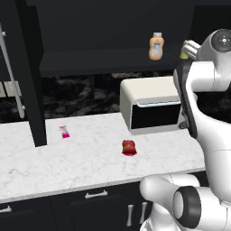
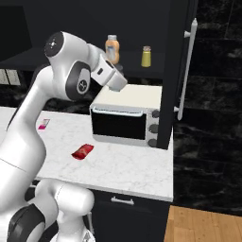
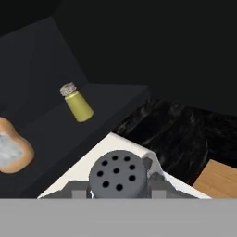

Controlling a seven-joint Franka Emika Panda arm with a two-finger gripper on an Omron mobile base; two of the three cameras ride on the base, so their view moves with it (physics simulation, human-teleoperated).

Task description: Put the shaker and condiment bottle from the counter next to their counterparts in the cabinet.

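Observation:
The shaker (image 3: 118, 175) shows its dark grey holed cap at the bottom of the hand view, with my gripper (image 3: 119, 189) shut on it. The hand (image 2: 112, 75) is raised in front of the black cabinet shelf (image 1: 90, 61), above the cream box. On that shelf stand the counterparts: an orange bottle (image 1: 156, 46) (image 2: 112, 48) and a slim yellow-green shaker (image 2: 146, 56) (image 3: 77, 103). The red crumpled packet (image 1: 129, 147) (image 2: 82, 151) lies on the white marble counter (image 1: 67, 167), well below the hand.
A cream microwave-like box (image 1: 151, 108) (image 2: 127, 116) stands on the counter under the shelf. A small pink-and-white packet (image 1: 64, 131) lies at the left. An open cabinet door (image 2: 189, 56) hangs at the right, another dark door (image 1: 27, 67) at the left.

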